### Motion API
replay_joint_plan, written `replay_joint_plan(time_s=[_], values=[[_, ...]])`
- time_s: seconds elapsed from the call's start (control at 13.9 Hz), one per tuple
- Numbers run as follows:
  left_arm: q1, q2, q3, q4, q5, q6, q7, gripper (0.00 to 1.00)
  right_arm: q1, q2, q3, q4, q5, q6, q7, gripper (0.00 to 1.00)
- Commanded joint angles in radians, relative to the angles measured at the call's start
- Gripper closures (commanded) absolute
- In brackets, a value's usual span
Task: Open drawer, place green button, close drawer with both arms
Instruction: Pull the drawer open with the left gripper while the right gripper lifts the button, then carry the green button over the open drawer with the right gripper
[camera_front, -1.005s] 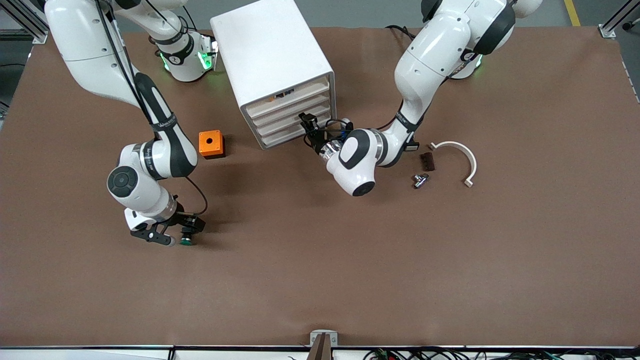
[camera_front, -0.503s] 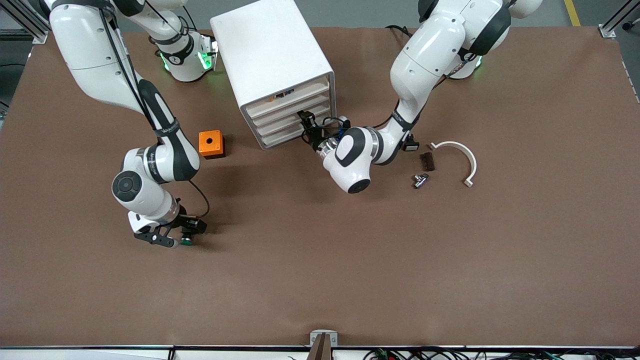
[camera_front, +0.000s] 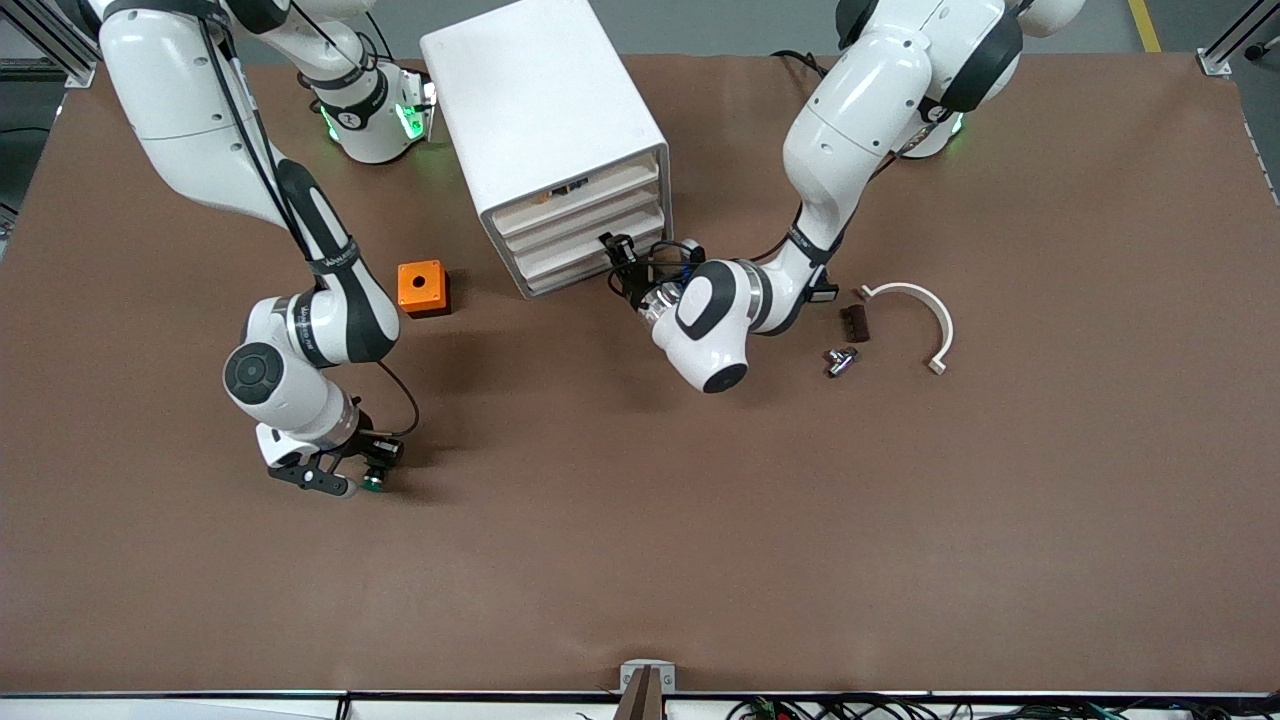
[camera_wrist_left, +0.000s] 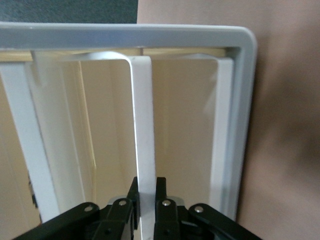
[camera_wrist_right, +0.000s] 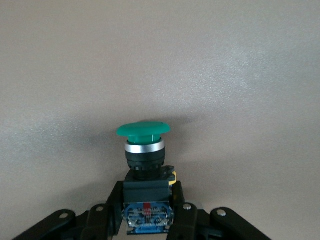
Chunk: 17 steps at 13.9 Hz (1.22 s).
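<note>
The white cabinet (camera_front: 545, 120) stands at the robots' end of the table, its drawers facing the front camera. My left gripper (camera_front: 622, 250) is at one of the lower drawers (camera_front: 560, 262). In the left wrist view it (camera_wrist_left: 146, 200) is shut on that drawer's thin white front lip (camera_wrist_left: 145, 125). The drawer looks closed or barely out. My right gripper (camera_front: 368, 462) is low over the table, nearer the front camera than the orange box. It (camera_wrist_right: 147, 205) is shut on the black body of the green-capped button (camera_wrist_right: 143, 131), whose cap also shows in the front view (camera_front: 373, 483).
An orange box with a hole (camera_front: 422, 287) sits beside the cabinet toward the right arm's end. Toward the left arm's end lie a white curved piece (camera_front: 915, 300), a dark brown block (camera_front: 855, 322) and a small metal part (camera_front: 840, 360).
My right gripper's fingers have closed on the button and the hand shifted slightly. My left gripper has closed on the drawer's front lip.
</note>
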Motion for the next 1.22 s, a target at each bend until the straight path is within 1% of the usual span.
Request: replay_joint_plan(time_s=[0.0, 0.14, 0.29, 0.43, 0.5, 0.57, 0.65, 0.72, 0.79, 0.86, 0.93, 1.15], values=[[0.006, 0.011, 0.068, 0.066, -0.026, -0.005, 0.002, 1.00, 0.001, -0.083, 0.002, 0.027, 0.008, -0.141, 0.049, 1.00], [0.038, 0.013, 0.088, 0.098, -0.026, 0.034, 0.020, 1.00, 0.013, -0.155, 0.008, 0.044, 0.010, -0.273, 0.140, 1.00], [0.070, 0.011, 0.088, 0.102, -0.027, 0.097, 0.070, 1.00, 0.053, -0.221, 0.008, 0.047, 0.010, -0.365, 0.255, 1.00], [0.102, 0.011, 0.088, 0.103, -0.027, 0.131, 0.107, 1.00, 0.110, -0.277, 0.009, 0.044, 0.011, -0.433, 0.391, 1.00], [0.116, 0.011, 0.087, 0.106, -0.029, 0.148, 0.129, 0.99, 0.146, -0.298, 0.009, 0.045, 0.014, -0.464, 0.468, 1.00], [0.124, 0.011, 0.087, 0.114, -0.029, 0.157, 0.144, 0.93, 0.194, -0.313, 0.011, 0.044, 0.014, -0.472, 0.555, 1.00], [0.130, 0.011, 0.087, 0.118, -0.029, 0.167, 0.150, 0.80, 0.244, -0.321, 0.010, 0.041, 0.014, -0.470, 0.641, 1.00], [0.136, 0.010, 0.085, 0.123, -0.038, 0.174, 0.158, 0.55, 0.284, -0.323, 0.009, 0.042, 0.014, -0.469, 0.716, 1.00], [0.139, 0.007, 0.087, 0.122, -0.053, 0.176, 0.160, 0.17, 0.324, -0.323, 0.009, 0.042, 0.014, -0.466, 0.791, 1.00], [0.141, -0.001, 0.087, 0.122, -0.055, 0.176, 0.160, 0.00, 0.358, -0.323, 0.009, 0.042, 0.014, -0.464, 0.850, 1.00], [0.144, -0.003, 0.090, 0.125, -0.053, 0.174, 0.160, 0.00, 0.383, -0.323, 0.009, 0.042, 0.014, -0.464, 0.896, 1.00], [0.179, -0.007, 0.097, 0.183, -0.044, 0.174, 0.213, 0.00, 0.484, -0.312, 0.006, 0.038, 0.011, -0.426, 1.075, 1.00]])
